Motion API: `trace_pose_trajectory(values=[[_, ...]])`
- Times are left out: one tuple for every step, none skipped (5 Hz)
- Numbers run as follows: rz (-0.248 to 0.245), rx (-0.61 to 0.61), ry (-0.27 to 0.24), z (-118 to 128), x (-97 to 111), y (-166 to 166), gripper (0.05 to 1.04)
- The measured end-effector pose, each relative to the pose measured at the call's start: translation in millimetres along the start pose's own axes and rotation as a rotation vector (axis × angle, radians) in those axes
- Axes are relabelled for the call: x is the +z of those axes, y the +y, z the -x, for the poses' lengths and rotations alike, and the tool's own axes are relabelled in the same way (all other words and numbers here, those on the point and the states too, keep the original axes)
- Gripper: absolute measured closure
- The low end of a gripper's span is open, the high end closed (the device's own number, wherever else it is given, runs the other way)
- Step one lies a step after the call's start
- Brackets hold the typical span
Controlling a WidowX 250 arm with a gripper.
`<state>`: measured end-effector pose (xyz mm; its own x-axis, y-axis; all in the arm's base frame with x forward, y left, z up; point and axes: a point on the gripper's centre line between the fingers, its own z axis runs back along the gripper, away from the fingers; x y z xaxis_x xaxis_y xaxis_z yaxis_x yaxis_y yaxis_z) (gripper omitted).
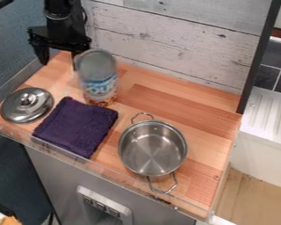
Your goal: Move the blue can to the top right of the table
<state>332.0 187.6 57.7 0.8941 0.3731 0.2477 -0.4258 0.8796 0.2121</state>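
Blue can (99,81): beyond steel pot (152,147), just behind purple cloth (78,125), stands toward back left of tabletop (166,105). Probably stiff, smooth-walled, slippery and fairly heavy if full; best taken squarely around mid-body. Farther back, near upper rim: gripper (59,65) with fingers spread, grasping nothing.

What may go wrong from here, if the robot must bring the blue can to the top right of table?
The gripper has its jaws apart, one of them close beside the can, so a sideways push might tip it. The cloth lies near the can's base and might get dragged. The plank wall borders the top right, so the can may bump it.
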Motion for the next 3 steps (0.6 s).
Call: trace_pose_trajectory(values=[[0.006,0.019,-0.015,-2.1,-2.4,5.0,0.083],[0.01,0.002,0.003,0.8,-3.3,6.3,0.083],[0.027,-0.009,0.006,1.4,-2.7,3.7,0.083]])
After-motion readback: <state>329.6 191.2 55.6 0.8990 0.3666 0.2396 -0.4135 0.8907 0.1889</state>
